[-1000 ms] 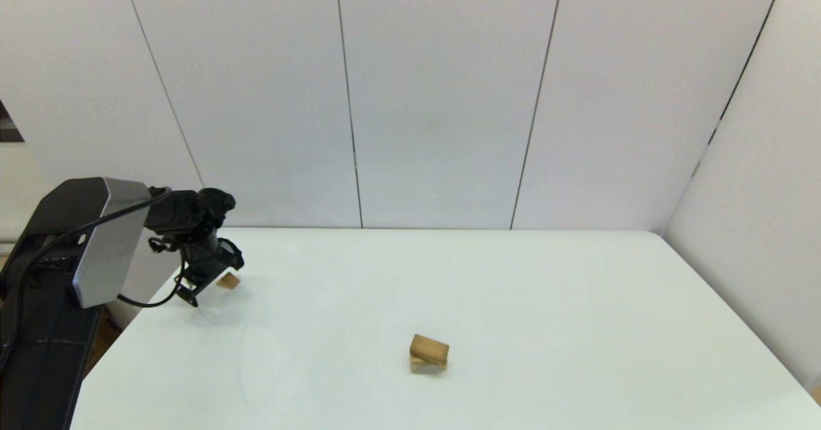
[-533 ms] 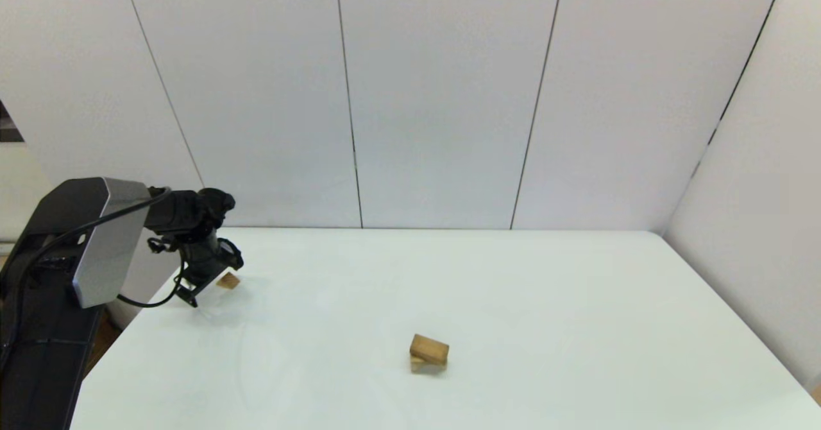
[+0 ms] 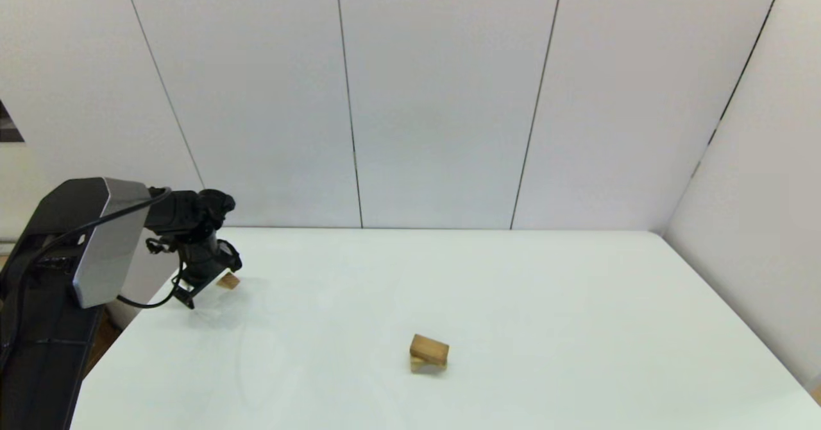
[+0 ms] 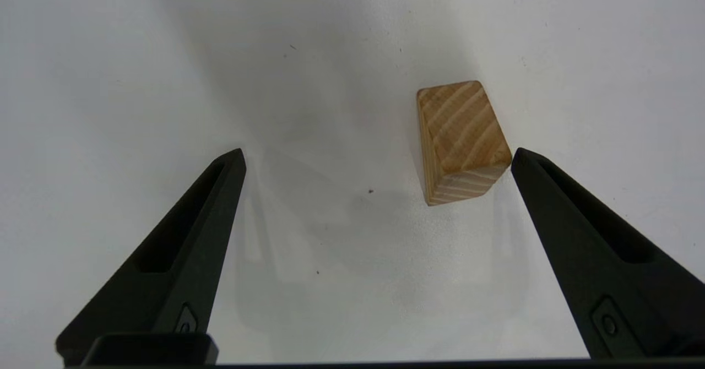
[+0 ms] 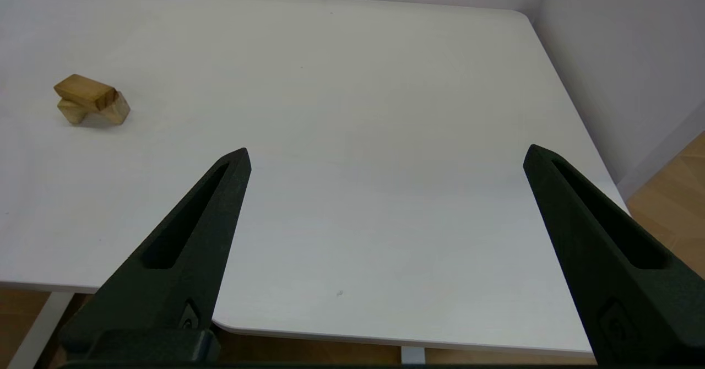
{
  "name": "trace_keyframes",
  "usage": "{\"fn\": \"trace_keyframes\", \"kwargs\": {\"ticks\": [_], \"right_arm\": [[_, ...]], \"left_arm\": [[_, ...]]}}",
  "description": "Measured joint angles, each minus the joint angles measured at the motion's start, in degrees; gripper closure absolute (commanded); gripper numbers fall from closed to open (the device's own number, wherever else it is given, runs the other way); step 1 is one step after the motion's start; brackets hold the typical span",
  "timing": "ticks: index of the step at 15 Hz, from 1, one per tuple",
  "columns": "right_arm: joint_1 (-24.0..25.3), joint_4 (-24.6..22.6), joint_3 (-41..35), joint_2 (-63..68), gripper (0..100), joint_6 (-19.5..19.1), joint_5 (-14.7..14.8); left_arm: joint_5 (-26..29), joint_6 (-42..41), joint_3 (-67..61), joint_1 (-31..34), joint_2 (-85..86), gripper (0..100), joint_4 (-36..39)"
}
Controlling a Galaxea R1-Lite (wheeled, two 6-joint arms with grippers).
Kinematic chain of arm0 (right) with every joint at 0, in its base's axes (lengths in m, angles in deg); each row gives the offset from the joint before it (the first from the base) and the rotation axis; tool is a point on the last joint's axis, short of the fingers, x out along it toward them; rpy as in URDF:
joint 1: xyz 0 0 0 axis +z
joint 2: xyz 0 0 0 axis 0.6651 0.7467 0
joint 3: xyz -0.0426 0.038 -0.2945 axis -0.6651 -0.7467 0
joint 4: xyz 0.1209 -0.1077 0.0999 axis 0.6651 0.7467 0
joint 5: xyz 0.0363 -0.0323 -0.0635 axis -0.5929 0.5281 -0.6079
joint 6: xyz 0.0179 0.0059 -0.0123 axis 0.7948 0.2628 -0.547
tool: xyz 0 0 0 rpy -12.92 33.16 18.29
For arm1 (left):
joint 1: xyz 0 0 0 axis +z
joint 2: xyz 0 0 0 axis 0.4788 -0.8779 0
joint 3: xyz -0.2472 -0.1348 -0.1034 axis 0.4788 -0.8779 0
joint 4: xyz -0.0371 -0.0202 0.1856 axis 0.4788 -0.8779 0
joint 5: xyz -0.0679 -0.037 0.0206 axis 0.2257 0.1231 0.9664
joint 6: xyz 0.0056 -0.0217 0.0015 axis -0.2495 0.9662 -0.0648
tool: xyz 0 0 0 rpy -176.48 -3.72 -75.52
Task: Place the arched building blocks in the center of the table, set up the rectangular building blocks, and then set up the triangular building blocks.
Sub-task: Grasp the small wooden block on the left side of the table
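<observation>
My left gripper [image 3: 192,292] hangs low over the table's [image 3: 513,301] far-left corner, pointing down. Fingers spread wide, nothing btwn the tips but the wedge and bare white top. In the left wrist view the gripper [image 4: 377,162] straddles open space w/ the wedge [image 4: 461,140] lying on the table just inside one finger [image 4: 578,237], very close to its tip but not visibly touching; other finger [image 4: 187,248] well apart from it. Wedge rests on a flat face, sloped grain side up. In the head view the wedge [image 3: 228,281] shows just beside the gripper, on its right, partly hidden by the wrist.

Near table centre, well apart from the wedge: the bar [image 3: 430,350] sits on top of the arch [image 3: 427,366], skewed a bit across it so the stack isn't square. Right wrist view shows the same pair, bar [image 5: 85,92] atop arch [image 5: 93,111], arch legs down on the table [image 5: 385,137].

My right gripper [image 5: 385,157] is held back off the near-right edge of the table, out of the head view. Fingers spread wide, holding nothing.
</observation>
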Motion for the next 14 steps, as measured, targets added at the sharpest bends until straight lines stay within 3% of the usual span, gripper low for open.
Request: {"fn": "trace_keyframes", "kwargs": {"ticks": [9,10,14], "right_arm": [[0.0,0.02,0.0,0.0,0,0.01,0.0],[0.02,0.0,0.0,0.0,0,0.0,0.02],[0.02,0.02,0.0,0.0,0,0.0,0.02]], "left_arm": [[0.02,0.07,0.0,0.0,-0.11,0,0.02],[0.0,0.07,0.0,0.0,-0.13,100,0.02],[0.0,0.1,0.0,0.0,-0.13,100,0.02]]}}
